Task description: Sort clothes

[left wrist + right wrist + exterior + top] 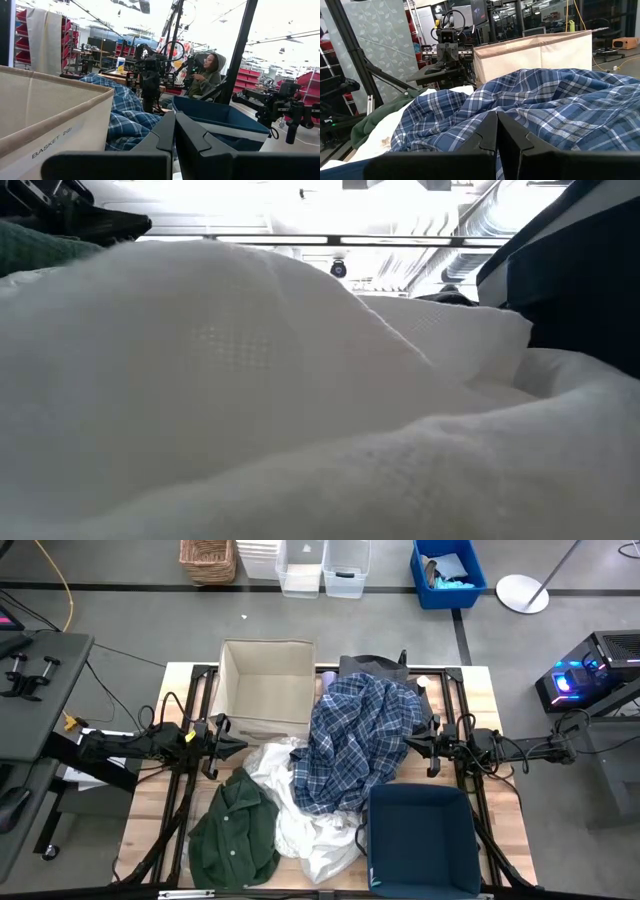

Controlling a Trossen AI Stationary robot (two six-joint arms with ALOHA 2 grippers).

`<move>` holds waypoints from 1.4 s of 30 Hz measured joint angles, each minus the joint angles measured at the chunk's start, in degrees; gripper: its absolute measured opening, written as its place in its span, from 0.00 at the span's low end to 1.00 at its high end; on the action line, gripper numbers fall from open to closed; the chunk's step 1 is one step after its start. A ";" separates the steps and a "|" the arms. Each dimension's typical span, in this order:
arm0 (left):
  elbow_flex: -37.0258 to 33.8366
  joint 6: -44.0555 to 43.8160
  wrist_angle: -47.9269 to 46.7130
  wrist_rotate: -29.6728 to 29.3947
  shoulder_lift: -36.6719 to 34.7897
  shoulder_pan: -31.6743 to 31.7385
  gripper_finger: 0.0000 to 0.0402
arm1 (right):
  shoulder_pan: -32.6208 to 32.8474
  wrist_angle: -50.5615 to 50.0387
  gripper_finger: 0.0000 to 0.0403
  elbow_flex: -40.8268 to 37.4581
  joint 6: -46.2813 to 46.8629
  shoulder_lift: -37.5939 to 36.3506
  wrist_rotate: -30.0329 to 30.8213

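The clothes lie heaped mid-table between the beige basket (pixel 267 680) and the blue bin (pixel 420 840). The plaid shirt (pixel 358 740) tops the heap, its long axis running from the far edge toward the near edge; white fabric (pixel 305 815) and the green shirt (pixel 236 830) lie nearer the left side. The right gripper (pixel 412 743) hovers touching or just beside the plaid's right edge, fingers pressed together, holding nothing. The left gripper (pixel 240 744), likewise closed and empty, is near the white fabric. Judgement: right arm is nearer the plaid
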 joint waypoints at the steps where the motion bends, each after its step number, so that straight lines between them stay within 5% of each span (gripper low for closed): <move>1: 0.00 -0.02 -0.01 0.00 0.00 0.01 0.00 | 0.01 -0.02 0.00 -0.01 0.00 0.01 0.00; 29: 0.00 0.00 0.00 -0.02 0.01 0.01 0.00 | 0.01 0.66 0.00 0.00 1.03 0.02 -0.02; 35: 0.00 0.00 0.01 -0.01 0.02 0.01 0.00 | 0.02 17.09 0.00 0.00 26.53 0.00 3.05; 39: 0.00 0.00 -0.05 0.00 0.02 0.01 0.00 | 0.00 33.22 0.00 0.18 25.19 1.13 3.27; 42: 0.00 -0.02 -0.21 0.00 0.02 -0.01 0.00 | -0.09 34.34 0.00 4.40 20.75 5.35 3.51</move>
